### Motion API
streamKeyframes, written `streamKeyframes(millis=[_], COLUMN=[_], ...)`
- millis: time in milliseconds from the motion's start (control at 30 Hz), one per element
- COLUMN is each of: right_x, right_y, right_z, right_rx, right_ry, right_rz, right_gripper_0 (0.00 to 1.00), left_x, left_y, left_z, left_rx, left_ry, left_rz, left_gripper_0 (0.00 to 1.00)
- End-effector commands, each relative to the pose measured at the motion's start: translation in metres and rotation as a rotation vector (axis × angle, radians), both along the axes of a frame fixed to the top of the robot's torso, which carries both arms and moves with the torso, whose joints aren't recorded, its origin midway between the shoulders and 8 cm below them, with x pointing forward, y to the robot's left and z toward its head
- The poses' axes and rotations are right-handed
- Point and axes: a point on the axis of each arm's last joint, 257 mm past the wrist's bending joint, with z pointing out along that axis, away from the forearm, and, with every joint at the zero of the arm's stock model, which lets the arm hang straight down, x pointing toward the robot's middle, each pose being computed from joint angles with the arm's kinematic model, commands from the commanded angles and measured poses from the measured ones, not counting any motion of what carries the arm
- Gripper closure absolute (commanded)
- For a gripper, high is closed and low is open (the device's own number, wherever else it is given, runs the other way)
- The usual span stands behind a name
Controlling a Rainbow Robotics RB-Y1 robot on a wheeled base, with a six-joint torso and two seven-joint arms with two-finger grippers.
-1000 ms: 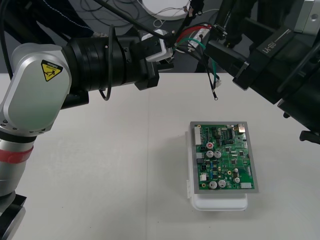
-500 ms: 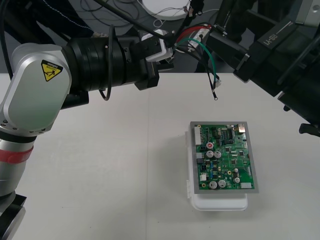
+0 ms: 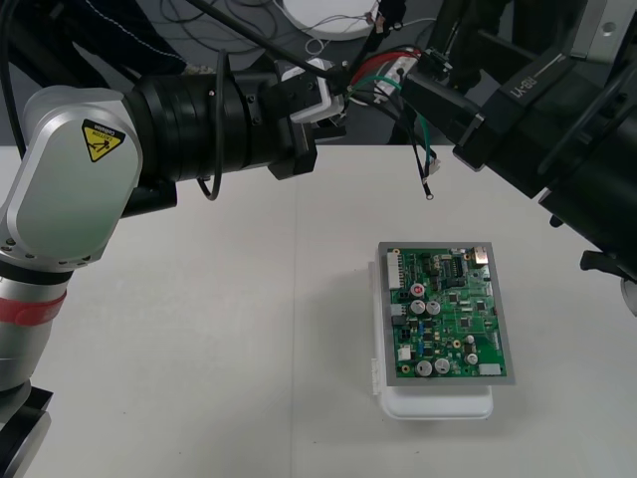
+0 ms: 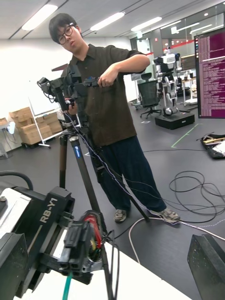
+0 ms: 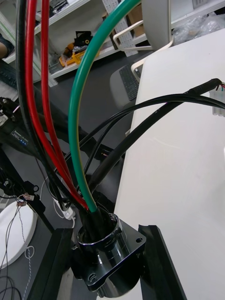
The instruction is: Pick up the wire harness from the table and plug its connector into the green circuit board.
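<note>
My left gripper (image 3: 333,95) holds the wire harness (image 3: 383,75) in the air above the table's far edge. In the left wrist view its two black fingers (image 5: 47,267) are shut on the round metal socket (image 5: 105,253), and red, black and green wires (image 5: 77,117) rise from it. A thin wire end (image 3: 429,194) dangles over the table beyond the board. My right gripper (image 3: 418,75) is close beside the wires, open, with its fingers (image 4: 206,258) far apart and the left gripper (image 4: 77,253) facing it. The green circuit board (image 3: 445,314) lies on its white base (image 3: 438,403), right of centre.
The pale table (image 3: 199,349) stretches bare to the left of the board. The left arm's thick black and silver links (image 3: 119,159) span the far left of the table. Cables lie on the dark floor (image 3: 328,40) past the far edge.
The right arm drew back a little, then shifted left again toward the harness. The left arm, the socket in its grip and the board have stayed put.
</note>
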Motion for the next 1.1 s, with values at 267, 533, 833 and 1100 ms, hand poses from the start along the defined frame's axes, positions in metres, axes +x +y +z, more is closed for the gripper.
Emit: streamKeyframes(millis=[267,533,833,1100], right_x=[-0.0085,-0.0091,-0.0120,-0.0136], right_y=[0.0126,0.0130,0.0153,0.0166], right_z=[0.0104,0.0114,0.0149,0.0155], right_rx=[0.023,0.020,0.027,0.027], right_ry=[-0.010,-0.017,-0.026,-0.029], right_rz=[0.047,0.051,0.064,0.070], right_gripper_0=[0.35,1.00,1.00,1.00], left_x=[-0.0055,-0.0052,-0.0055,-0.0058], left_y=[-0.0148,-0.0146,-0.0148,-0.0152], left_z=[0.0232,0.0231,0.0232,0.0240], left_rx=[-0.083,-0.082,-0.083,-0.084], left_ry=[-0.032,-0.033,-0.032,-0.033], left_rz=[-0.018,-0.017,-0.018,-0.020], left_gripper_0=[1.00,1.00,1.00,1.00])
